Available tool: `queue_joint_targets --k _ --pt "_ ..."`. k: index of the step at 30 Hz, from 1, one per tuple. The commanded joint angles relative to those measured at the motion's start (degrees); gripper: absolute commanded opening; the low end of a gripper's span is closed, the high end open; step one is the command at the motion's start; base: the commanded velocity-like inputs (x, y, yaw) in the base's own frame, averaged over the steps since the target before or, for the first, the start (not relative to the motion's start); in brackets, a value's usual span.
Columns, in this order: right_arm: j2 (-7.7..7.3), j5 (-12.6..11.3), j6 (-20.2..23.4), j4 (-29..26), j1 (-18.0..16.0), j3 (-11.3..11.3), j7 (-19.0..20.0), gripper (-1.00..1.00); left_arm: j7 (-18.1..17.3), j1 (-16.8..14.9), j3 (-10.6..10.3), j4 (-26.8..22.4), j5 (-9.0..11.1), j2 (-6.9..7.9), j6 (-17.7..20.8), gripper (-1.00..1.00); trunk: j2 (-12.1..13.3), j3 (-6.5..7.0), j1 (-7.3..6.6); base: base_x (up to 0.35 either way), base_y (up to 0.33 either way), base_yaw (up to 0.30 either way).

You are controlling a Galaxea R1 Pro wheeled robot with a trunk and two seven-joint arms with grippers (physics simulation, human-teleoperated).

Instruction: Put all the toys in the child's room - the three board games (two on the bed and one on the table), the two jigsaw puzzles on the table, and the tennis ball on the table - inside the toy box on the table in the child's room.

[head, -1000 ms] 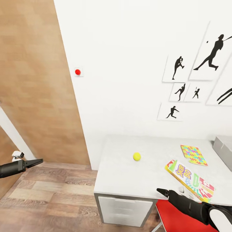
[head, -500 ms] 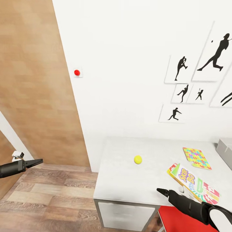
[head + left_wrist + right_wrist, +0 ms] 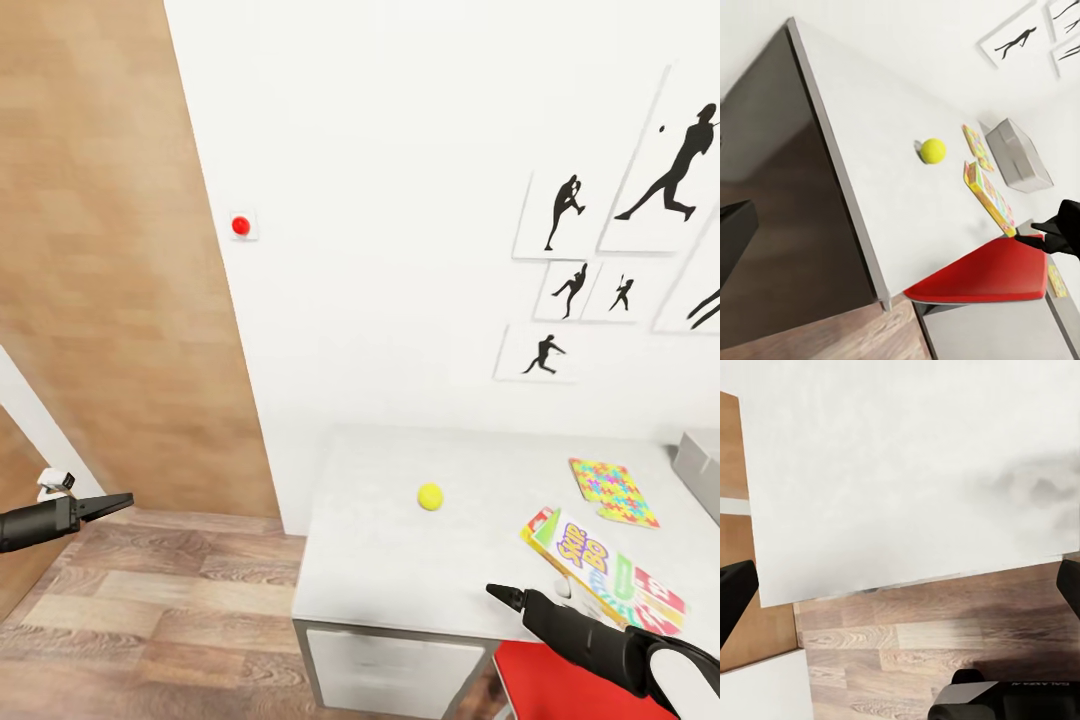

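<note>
Approaching the desk (image 3: pixel 400 560), both grippers empty: left gripper (image 3: pixel 118 500) open, right gripper (image 3: pixel 500 595) state unclear. Next: reaching for tennis ball (image 3: pixel 430 496).

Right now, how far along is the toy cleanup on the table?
Nothing visibly done: the tennis ball, a jigsaw puzzle and the SKIP-BO box lie on the table, outside the toy box. Nothing in hand: left gripper over floor, right gripper at the table edge. All remains.

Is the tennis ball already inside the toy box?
No, the tennis ball lies on the bare table, apart from the toy box.
</note>
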Motion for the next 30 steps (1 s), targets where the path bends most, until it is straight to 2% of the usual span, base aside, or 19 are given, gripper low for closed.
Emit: queue_joint_targets --k 1,7,11,12,16,21,22,24,25,29,30 --pt "0.00 -0.61 0.14 -0.08 -0.07 -0.03 -0.67 1.00 -0.19 -0.07 -0.48 0.02 0.39 0.04 0.61 1.00 -0.12 -0.13 0.04 0.091 0.150 0.000" --pt "0.03 -0.61 -0.01 -0.08 -0.40 -0.03 -1.59 1.00 -0.19 -0.07 -0.48 0.02 0.39 0.01 0.61 1.00 -0.12 -0.13 0.04 0.070 0.095 0.000" --pt "0.07 -0.61 0.03 -0.08 -1.78 -0.03 -4.56 1.00 -0.19 -0.07 -0.48 0.02 0.39 0.02 0.61 1.00 -0.12 -0.13 0.04 0.024 0.030 0.000" --pt "0.08 -0.62 0.26 -0.08 -3.46 -0.03 -7.18 1.00 -0.19 -0.05 -0.48 0.02 0.39 0.03 0.61 1.00 -0.12 -0.13 0.04 0.011 0.014 0.000" --pt "0.08 -0.97 1.51 -0.05 -8.97 0.08 -13.41 1.00 -0.19 -0.01 -0.48 0.02 0.39 0.05 0.61 1.00 -0.12 -0.13 0.04 0.006 0.008 0.000" --pt "0.39 -1.30 6.80 0.07 -17.16 0.45 -20.67 1.00 -0.19 -0.01 -0.48 0.02 0.39 0.05 0.61 1.00 -0.12 -0.13 0.04 0.002 0.003 0.000" --pt "1.00 -1.30 8.63 0.44 -20.47 0.53 -23.24 1.00 -0.19 0.00 -0.48 0.02 0.39 0.05 0.61 1.00 -0.12 -0.13 0.04 0.001 0.001 0.000" --pt "1.81 -1.29 9.74 1.42 -23.87 0.57 -25.71 1.00 -0.19 0.01 -0.48 0.04 0.39 0.05 0.61 1.00 -0.12 -0.13 0.04 0.000 0.000 0.000" --pt "2.63 -1.23 10.45 3.24 -27.30 0.62 -28.18 1.00 -0.19 0.00 -0.48 0.06 0.39 0.05 0.61 1.00 -0.12 -0.13 0.04 0.000 0.000 0.000" --pt "4.32 -1.18 11.36 8.89 -33.93 0.78 -33.20 1.00 -0.19 0.01 -0.48 0.09 0.39 0.05 0.59 1.00 -0.12 -0.13 0.04 0.000 0.000 0.000" --pt "5.47 -1.18 11.79 12.29 -36.89 1.05 -35.59 1.00 -0.19 0.02 -0.48 0.09 0.39 0.05 0.60 1.00 -0.12 -0.13 0.04 0.000 0.000 0.000"
